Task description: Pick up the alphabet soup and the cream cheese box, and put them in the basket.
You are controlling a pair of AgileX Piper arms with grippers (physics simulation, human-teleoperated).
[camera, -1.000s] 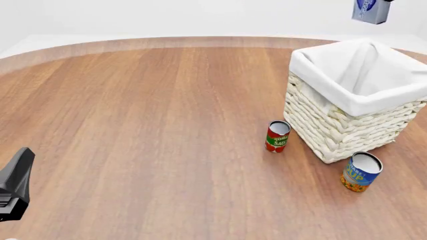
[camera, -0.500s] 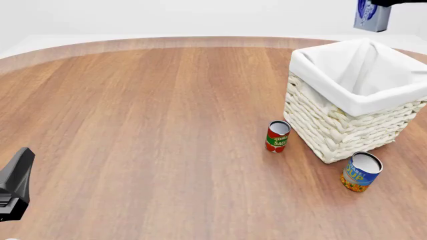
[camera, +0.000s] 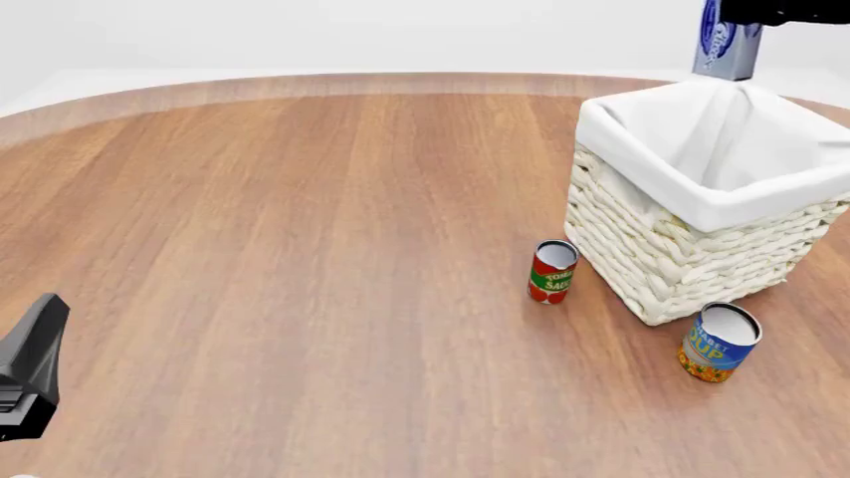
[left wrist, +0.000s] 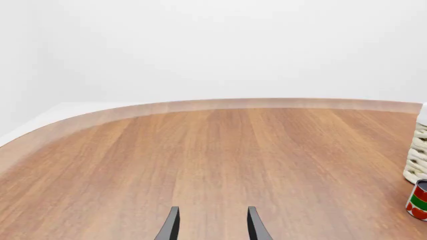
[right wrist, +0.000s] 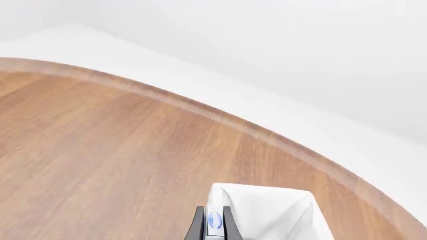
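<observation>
The small blue-and-white cream cheese box (camera: 719,42) has dropped lower and swung edge-on, pinched in the right gripper (right wrist: 213,223) above the back corner of the woven cream wicker basket (camera: 664,261). Best to centre it over the liner before letting go. The blue-and-yellow alphabet soup can (camera: 719,343) waits at the basket's near corner. The left gripper (left wrist: 211,223) gapes empty.

basket (left wrist: 418,150) and red can (left wrist: 419,201) cut off at frame edge; basket floor hidden

the basket (camera: 691,214) mouth lies unobstructed from above. the red can (camera: 552,271) stands just beside its left wall, the alphabet soup (camera: 719,342) close by its near corner; wide bare table (camera: 293,249) stretches leftward.
</observation>
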